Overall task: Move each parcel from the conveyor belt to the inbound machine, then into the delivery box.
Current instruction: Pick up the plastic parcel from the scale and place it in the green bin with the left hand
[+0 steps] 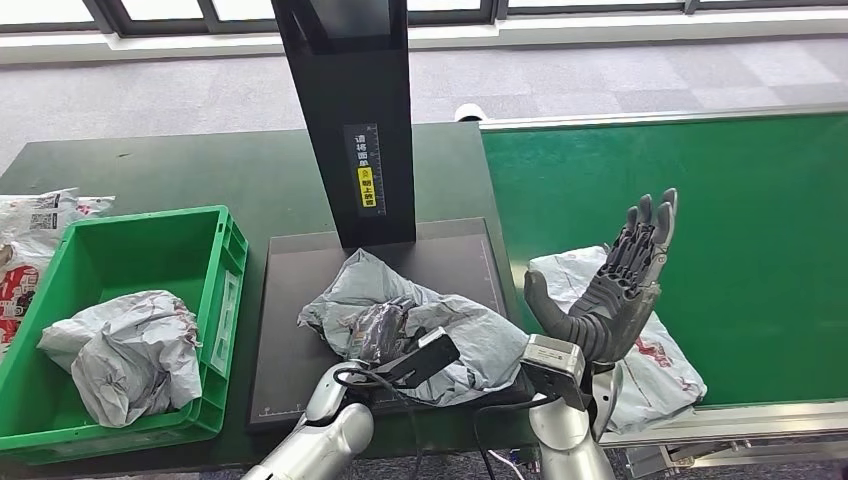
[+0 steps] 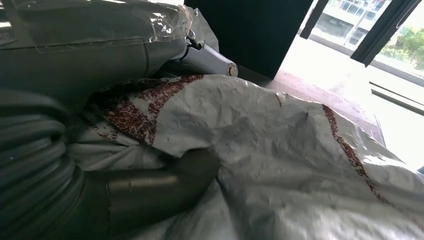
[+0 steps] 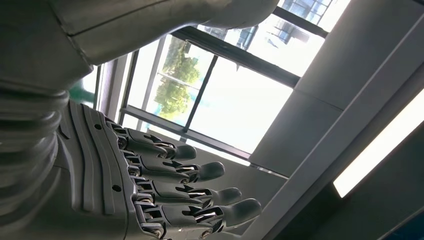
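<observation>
From the head view I see my left hand [image 1: 385,330] down on the grey parcel [image 1: 470,335] that lies crumpled on the black plate of the inbound machine [image 1: 300,300], toward the plate's front edge. The fingers are buried in the folds of the wrapping and clamped on it; in the left wrist view my thumb [image 2: 190,172] presses into the white, red-printed plastic of that parcel [image 2: 280,150], so I count the hand as holding it. The machine's black upright column [image 1: 350,110] rises from the plate's back edge, with a small yellow label on its face.

My right hand [image 1: 615,290] is raised above the near edge of the green conveyor belt [image 1: 700,200], palm turned inward, fingers straight and apart, holding nothing. The right wrist view looks up past those spread fingers [image 3: 200,172] to windows and ceiling. Under that hand a second parcel [image 1: 655,375], white with red print, lies flat on the belt at its near left corner, close to the metal rail.

On the dark green table [image 1: 180,170], left of the machine, stands the green delivery box [image 1: 225,290], with one crumpled grey parcel [image 1: 125,350] inside it at the front. More printed bags [image 1: 30,230] lie on the table beyond the box's left edge.
</observation>
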Controlling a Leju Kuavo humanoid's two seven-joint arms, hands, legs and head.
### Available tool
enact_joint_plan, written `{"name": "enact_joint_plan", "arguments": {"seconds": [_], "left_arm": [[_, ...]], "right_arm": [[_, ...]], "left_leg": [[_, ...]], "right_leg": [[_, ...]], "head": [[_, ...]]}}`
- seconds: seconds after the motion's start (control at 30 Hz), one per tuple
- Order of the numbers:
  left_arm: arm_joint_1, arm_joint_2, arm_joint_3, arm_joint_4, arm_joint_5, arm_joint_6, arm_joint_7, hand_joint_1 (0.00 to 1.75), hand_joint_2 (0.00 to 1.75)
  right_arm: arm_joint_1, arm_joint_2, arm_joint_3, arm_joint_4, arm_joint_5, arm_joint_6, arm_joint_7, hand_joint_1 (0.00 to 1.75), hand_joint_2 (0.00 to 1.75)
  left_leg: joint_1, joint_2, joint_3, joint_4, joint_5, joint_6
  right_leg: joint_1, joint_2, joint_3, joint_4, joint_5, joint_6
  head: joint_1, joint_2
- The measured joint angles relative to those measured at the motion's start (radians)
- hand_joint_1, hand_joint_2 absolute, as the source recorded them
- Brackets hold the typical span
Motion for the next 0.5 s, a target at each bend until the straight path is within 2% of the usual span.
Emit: {"name": "enact_joint_plan", "arguments": {"seconds": [0.27,0.43,0.5], "left_arm": [[-0.010,0.000,-0.015,0.012,-0.116,0.072,0.078,1.75,1.75],[-0.008,0.000,-0.015,0.011,-0.131,0.087,0.083,1.75,1.75],[0.014,0.001,-0.007,-0.016,-0.165,0.104,0.052,1.75,1.75]], "right_arm": [[0.000,0.000,0.000,0.001,0.000,0.000,0.000,0.00,1.75],[0.000,0.000,0.000,0.001,0.000,0.000,0.000,0.00,1.75],[0.000,0.000,0.000,0.001,0.001,0.000,0.000,0.00,1.75]], "left_leg": [[0.000,0.000,0.001,0.000,0.000,0.000],[0.000,0.000,0.000,0.000,0.000,0.000],[0.000,0.000,0.000,0.000,0.000,0.000]], "right_leg": [[0.000,0.000,0.000,0.000,0.000,0.000],[0.000,0.000,0.000,0.000,0.000,0.000],[0.000,0.000,0.000,0.000,0.000,0.000]], "head": [[0.000,0.000],[0.000,0.000],[0.000,0.000]]}}
